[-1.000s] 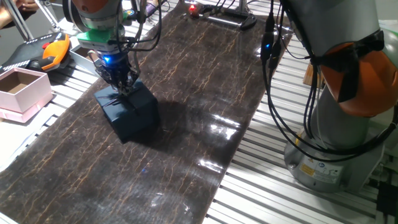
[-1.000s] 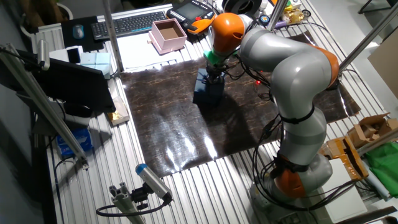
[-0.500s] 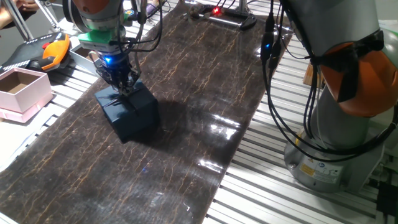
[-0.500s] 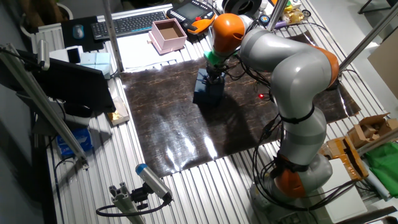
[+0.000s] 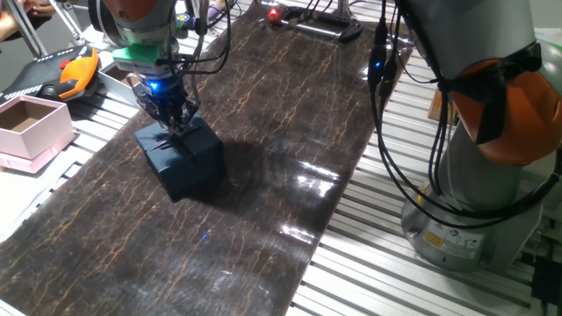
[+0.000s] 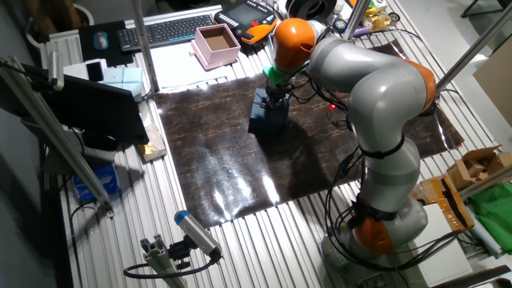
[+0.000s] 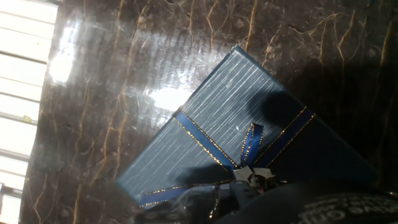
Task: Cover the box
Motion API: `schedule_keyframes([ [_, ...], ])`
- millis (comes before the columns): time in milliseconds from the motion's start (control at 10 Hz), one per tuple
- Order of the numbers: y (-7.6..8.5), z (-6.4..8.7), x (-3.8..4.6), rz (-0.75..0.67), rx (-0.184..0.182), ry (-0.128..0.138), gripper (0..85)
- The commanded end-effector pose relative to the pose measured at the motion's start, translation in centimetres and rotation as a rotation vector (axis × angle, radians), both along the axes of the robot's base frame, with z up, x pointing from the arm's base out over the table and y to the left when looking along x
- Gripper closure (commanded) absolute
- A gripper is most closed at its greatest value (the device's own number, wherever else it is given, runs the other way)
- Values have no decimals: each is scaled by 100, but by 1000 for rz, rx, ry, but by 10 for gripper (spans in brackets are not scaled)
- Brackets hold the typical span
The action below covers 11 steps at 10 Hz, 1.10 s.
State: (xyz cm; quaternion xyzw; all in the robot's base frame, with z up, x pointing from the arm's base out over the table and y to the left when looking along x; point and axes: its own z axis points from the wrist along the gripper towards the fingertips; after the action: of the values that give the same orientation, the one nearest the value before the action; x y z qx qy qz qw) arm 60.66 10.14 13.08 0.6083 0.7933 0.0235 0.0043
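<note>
In one fixed view, the gripper (image 5: 178, 123) points down onto the top of the navy box (image 5: 183, 158), which stands on the dark marbled mat (image 5: 290, 114) at about 9 o'clock of frame centre; its lid (image 5: 171, 139) is on. A pink box (image 5: 33, 130) lies open further toward 9 o'clock.

In the other fixed view, the box (image 6: 268, 116) sits at 12 o'clock under the arm (image 6: 368, 88).

In the hand view, the lid (image 7: 236, 134) carries a blue ribbon bow (image 7: 252, 163) by the blurred fingertips; whether the fingers pinch it cannot be told.
</note>
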Motion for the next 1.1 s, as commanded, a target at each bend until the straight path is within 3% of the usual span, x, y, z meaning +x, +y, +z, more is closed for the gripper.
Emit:
schedule_keyframes([
  [0,-1,-2,1,0,0,0,843],
  [700,-2,-46,0,-4,7,-14,830],
  [1000,-7,-65,-7,-6,11,-24,663],
])
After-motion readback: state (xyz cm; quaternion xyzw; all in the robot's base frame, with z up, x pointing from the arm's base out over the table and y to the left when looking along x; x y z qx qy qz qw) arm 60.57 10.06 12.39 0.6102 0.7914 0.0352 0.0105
